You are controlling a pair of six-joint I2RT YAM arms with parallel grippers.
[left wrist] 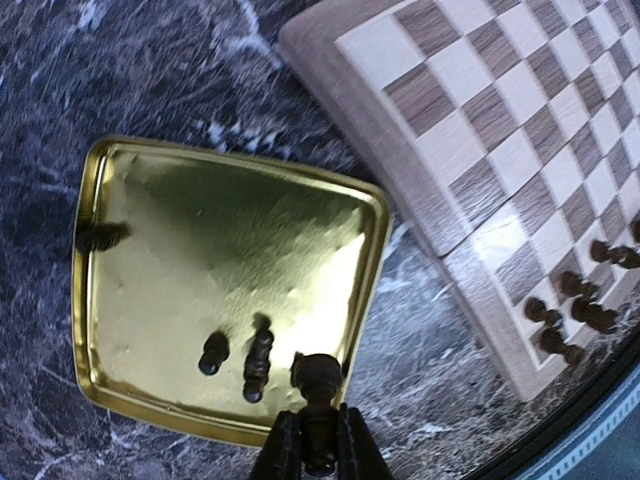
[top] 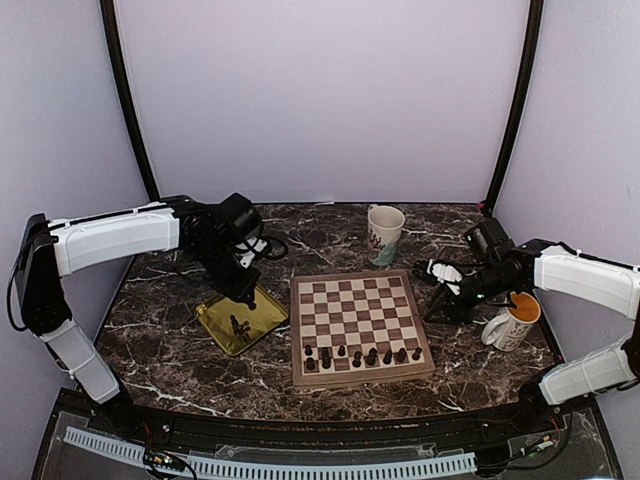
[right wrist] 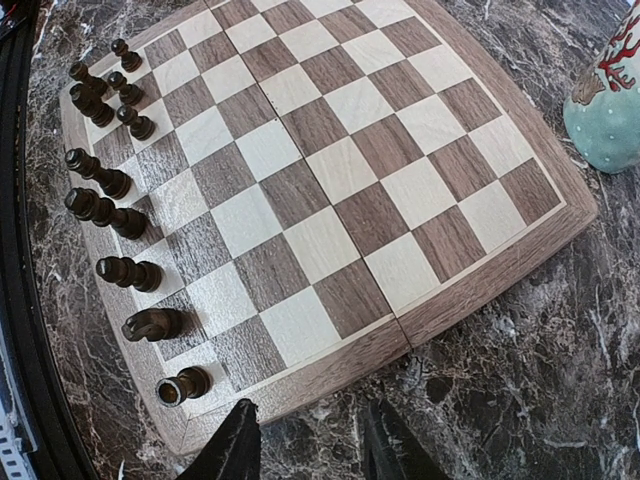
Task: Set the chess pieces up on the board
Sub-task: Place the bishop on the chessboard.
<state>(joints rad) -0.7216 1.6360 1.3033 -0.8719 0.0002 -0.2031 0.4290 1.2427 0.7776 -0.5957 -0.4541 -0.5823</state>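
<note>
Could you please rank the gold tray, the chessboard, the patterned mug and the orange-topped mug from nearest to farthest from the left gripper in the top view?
1. Gold tray, directly beneath the left gripper.
2. Chessboard, just to its right.
3. Patterned mug, far centre.
4. Orange-topped mug, right edge.

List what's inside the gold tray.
Two dark chess pieces, a third piece in the left gripper, an unclear dark shape by one wall. The gripper hides the tray floor beneath.

— Where is the board (top: 350, 300) open?
— Its far rows are bare. Chess pieces (top: 360, 354) crowd the near two.
— Around it?
— The far mug (top: 385, 232) stands just beyond it, the right mug (top: 515, 320) right, the tray (top: 262, 312) left.
</note>
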